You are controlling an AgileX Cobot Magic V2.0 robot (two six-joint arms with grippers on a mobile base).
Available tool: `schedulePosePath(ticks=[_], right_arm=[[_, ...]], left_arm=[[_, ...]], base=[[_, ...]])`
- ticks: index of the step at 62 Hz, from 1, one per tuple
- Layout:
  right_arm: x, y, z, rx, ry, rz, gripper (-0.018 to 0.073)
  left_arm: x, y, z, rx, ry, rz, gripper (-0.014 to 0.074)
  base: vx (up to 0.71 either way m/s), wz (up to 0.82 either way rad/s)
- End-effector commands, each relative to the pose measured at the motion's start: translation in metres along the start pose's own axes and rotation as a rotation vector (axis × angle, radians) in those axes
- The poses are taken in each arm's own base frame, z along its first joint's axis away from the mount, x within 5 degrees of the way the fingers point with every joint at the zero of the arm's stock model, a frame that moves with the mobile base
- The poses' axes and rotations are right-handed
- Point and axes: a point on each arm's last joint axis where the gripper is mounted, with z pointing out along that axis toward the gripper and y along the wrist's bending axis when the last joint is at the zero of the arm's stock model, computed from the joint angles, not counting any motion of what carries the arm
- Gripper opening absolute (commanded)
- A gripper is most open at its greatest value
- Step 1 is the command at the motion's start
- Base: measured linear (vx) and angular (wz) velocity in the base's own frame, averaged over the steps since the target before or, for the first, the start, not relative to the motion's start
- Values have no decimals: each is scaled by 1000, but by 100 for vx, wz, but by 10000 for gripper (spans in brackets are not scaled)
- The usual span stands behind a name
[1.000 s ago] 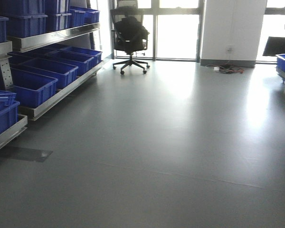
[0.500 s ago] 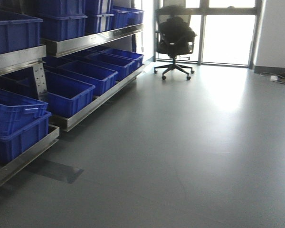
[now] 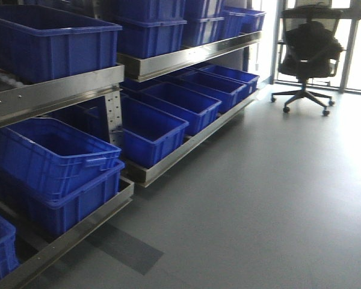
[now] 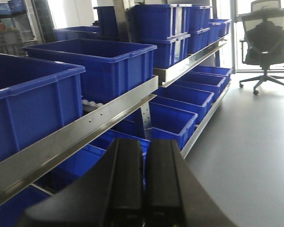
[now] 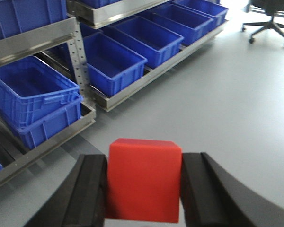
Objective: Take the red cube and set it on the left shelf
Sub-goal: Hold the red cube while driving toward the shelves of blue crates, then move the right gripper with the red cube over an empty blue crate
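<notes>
Beside the left shelf [image 3: 54,96], cube gripped, the carry-to-shelf step is in hand.
Right gripper [image 5: 145,191] has its jaws clamped on the red cube [image 5: 144,172], out over the floor and well apart from the blue bins [image 5: 33,97]. Left gripper [image 4: 144,184] shows jaws pressed together, empty. Next move, I'd say: close in, raise the cube over a shelf level, then release.

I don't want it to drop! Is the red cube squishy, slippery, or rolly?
Probably stiff: the cube shows straight edges between the jaws. Its faces look smooth, so maybe slightly slippery. Flat sides mean it likely won't roll.
</notes>
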Motion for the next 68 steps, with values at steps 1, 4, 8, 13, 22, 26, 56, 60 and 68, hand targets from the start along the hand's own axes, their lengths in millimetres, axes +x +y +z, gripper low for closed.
schedulePosePath(ticks=[1, 4, 8, 13, 22, 26, 56, 60, 68], right_arm=[[-18, 1, -1, -3, -111, -7, 70], [-18, 1, -1, -3, -111, -7, 70], [-18, 1, -1, -3, -111, -7, 70], [-18, 1, -1, -3, -111, -7, 70], [-18, 1, -1, -3, -111, -7, 70], [-18, 1, -1, -3, -111, -7, 70], [-18, 1, -1, -3, -111, -7, 70], [-18, 1, -1, -3, -111, -7, 70], [-18, 1, -1, -3, -111, -7, 70]], left_arm=[[1, 0, 1, -8, -52, -9, 106], [1, 0, 1, -8, -52, -9, 106], [1, 0, 1, -8, -52, -9, 106], [1, 0, 1, -8, -52, -9, 106], [1, 0, 1, -8, -52, -9, 106], [1, 0, 1, -8, -52, -9, 106], [1, 0, 1, -8, -52, -9, 106], [1, 0, 1, -8, -52, -9, 106], [1, 0, 1, -8, -52, -9, 106]], base=[[52, 46], [51, 46], [49, 49], [47, 54], [42, 63], [39, 66], [30, 67], [23, 64], [21, 52]])
